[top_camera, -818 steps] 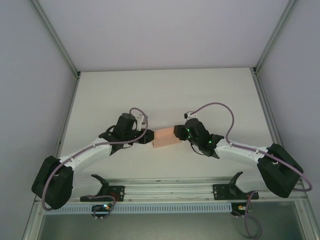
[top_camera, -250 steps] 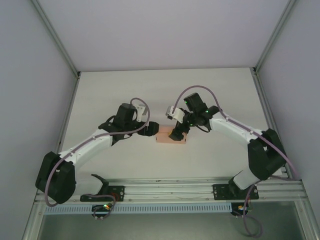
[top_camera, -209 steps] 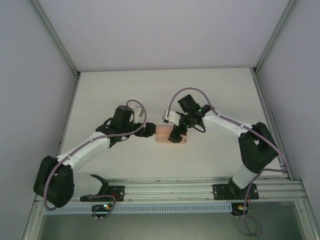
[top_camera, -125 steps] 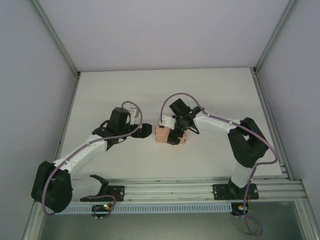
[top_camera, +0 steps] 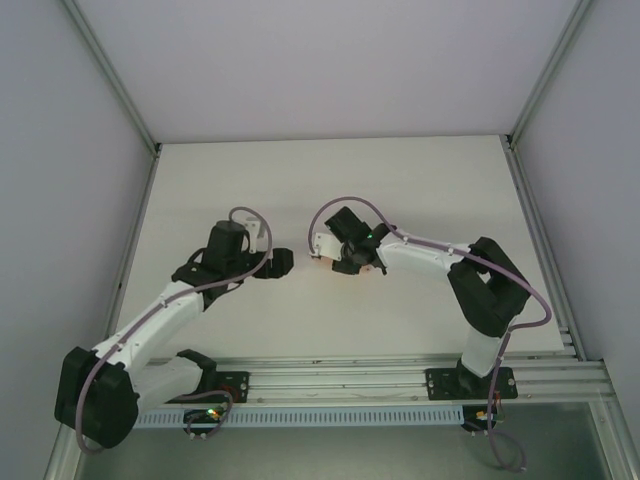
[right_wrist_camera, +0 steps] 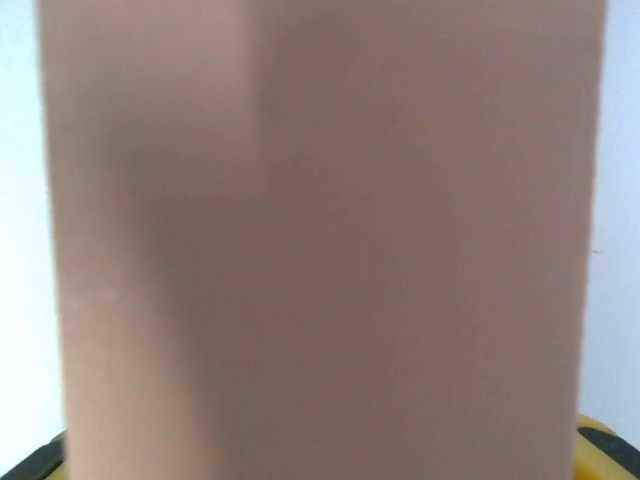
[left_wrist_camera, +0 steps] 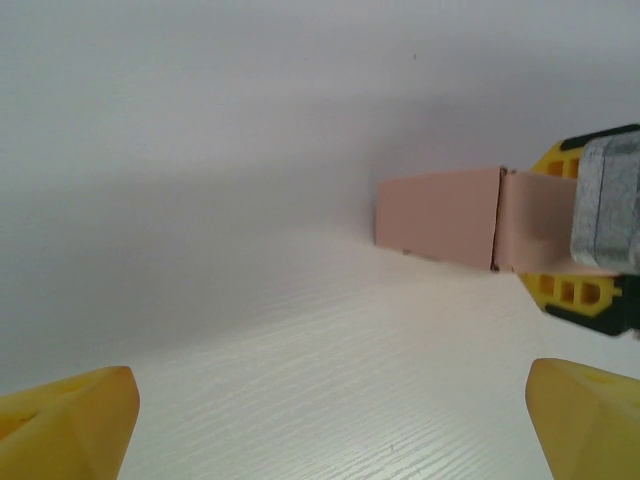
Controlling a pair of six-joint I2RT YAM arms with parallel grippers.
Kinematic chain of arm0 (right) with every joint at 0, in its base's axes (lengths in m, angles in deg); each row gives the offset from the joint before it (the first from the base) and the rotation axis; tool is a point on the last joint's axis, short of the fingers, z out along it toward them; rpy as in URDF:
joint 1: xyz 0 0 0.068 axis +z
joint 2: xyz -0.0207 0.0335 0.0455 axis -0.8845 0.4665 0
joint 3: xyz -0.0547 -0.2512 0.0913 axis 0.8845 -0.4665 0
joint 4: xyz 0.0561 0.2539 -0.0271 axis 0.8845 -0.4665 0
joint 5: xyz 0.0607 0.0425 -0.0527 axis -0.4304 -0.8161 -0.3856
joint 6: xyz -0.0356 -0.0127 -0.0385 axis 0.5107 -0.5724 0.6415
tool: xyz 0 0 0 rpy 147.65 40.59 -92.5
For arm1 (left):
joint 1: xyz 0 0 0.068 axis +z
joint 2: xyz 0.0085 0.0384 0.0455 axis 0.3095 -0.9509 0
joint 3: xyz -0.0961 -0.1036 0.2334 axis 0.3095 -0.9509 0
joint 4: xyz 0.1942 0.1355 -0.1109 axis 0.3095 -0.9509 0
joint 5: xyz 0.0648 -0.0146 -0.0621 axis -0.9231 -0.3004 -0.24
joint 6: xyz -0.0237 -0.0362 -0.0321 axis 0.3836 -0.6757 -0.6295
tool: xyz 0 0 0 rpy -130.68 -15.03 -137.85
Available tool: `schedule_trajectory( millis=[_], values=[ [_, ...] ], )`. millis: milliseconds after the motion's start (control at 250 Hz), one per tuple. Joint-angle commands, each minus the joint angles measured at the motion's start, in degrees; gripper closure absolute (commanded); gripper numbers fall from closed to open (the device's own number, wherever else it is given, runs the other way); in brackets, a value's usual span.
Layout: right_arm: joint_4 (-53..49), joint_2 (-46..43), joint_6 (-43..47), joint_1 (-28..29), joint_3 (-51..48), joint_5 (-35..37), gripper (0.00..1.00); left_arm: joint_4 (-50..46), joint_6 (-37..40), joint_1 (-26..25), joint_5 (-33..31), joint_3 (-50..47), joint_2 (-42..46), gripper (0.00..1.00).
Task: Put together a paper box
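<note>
Box: small squarish block of matte salmon-pink card with plain faces and one sharp vertical crease. It sits mid-table on the white wood-grain table. My right gripper is clamped on the box's end away from my left gripper, which is spread wide and holds nothing. Versus 0.5 s ago, left has backed off and is clear of the box; right arm has folded further over it.

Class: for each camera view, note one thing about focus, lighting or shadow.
Left wrist: the paper box is fairly sharp, the left gripper's near fingertips blurred, a soft shadow on the table. Right wrist: the box, too close, is a blur with a darker left band. Top external: even, soft light, no glare.
</note>
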State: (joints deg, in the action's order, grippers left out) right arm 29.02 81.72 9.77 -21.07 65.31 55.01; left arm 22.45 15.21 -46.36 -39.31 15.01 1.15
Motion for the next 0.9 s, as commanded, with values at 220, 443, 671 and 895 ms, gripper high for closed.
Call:
schedule_trajectory(
  millis=[220, 443, 671, 895],
  values=[
    [29.26, 1.78, 19.81, 1.39, -8.50, 24.09, 0.48, -1.06, -0.89, 1.26, -2.90, -2.38, 4.85, 0.00],
    [44.05, 7.05, 33.79, 1.10, -13.71, 21.49, 0.37, -0.94, -1.10, 1.53, -3.36, -3.37, 6.34, 0.00],
    [29.75, 3.74, 26.68, 2.10, -12.68, 19.64, 0.14, -0.73, -1.02, 1.72, -3.58, -3.37, 6.98, 0.00],
    [5.30, -3.40, 16.42, 2.90, -7.55, 10.87, 0.00, 0.23, -0.65, 1.97, -2.65, -2.52, 5.56, 0.00]
  ],
)
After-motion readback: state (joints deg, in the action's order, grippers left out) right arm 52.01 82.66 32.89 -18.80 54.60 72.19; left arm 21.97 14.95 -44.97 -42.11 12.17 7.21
